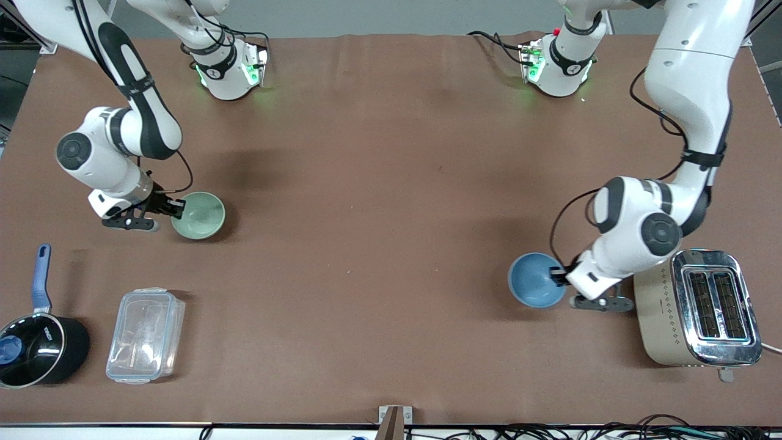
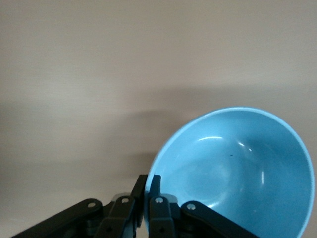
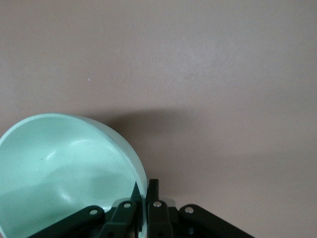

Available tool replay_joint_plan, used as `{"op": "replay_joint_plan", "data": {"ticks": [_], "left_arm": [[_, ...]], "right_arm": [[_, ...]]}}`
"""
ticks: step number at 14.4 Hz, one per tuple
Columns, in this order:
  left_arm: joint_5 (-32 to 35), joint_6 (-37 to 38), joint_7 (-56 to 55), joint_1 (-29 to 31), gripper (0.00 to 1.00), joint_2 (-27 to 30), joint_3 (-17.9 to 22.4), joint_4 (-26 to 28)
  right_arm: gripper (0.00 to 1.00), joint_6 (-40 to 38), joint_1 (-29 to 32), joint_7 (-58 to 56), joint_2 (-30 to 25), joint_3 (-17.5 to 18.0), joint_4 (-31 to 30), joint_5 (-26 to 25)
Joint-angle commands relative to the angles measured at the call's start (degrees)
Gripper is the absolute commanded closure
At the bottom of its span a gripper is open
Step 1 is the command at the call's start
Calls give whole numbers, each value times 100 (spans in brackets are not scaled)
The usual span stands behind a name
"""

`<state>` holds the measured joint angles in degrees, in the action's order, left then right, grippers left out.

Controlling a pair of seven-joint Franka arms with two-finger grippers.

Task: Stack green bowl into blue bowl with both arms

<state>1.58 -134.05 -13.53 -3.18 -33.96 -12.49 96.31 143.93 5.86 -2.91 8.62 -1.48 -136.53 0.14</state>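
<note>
Front view: the blue bowl sits beside the toaster, nearer the camera, left pincer pinched on its rim. The green bowl sits farther off toward the right arm's end of the table, right pincer clamped on its rim (right wrist view confirms). Likely rigid, glossy, slippery, chip-prone; rim is the sensible hold. Count: two bowls, one toaster, one saucepan, one clear box.
</note>
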Motion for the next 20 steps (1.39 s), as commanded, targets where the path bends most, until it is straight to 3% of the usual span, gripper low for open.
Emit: {"op": "replay_joint_plan", "data": {"ticks": [1, 3, 5, 11, 12, 13, 14, 16, 20], "left_arm": [[36, 204, -1349, -812, 100, -163, -51, -445], [27, 195, -2342, -1419, 100, -461, -51, -691], [88, 55, -3152, -2034, 100, -794, -16, -858], [53, -561, -3875, -2766, 95, -1271, 1, -1026], [53, -570, -3946, -2776, 73, -1288, -7, -1035], [71, -561, -3982, -2776, 33, -1263, -7, -1105], [97, -517, -3982, -2767, 0, -1193, 1, -1149], [97, -255, -3982, -2671, 0, -886, 62, -1263], [106, 1640, -3659, -2547, 0, -87, 842, -1965]], "right_arm": [[100, -960, -6, 19, -343, 7, 564, 4], [100, -1874, -41, 36, -326, 16, 1284, 213], [100, -2517, -146, 28, -317, 7, 1795, 748], [100, -2642, -997, 633, -300, 7, 2227, 1058], [100, -2642, -1147, 843, -282, 7, 2280, 1076], [100, -2642, -1358, 1106, -282, 7, 2359, 1085], [100, -2642, -1595, 1413, -256, 7, 2447, 1085], [100, -2634, -1956, 1976, -168, 7, 2578, 1094], [100, -2590, -2764, 3144, 200, 7, 2973, 1102]]}}
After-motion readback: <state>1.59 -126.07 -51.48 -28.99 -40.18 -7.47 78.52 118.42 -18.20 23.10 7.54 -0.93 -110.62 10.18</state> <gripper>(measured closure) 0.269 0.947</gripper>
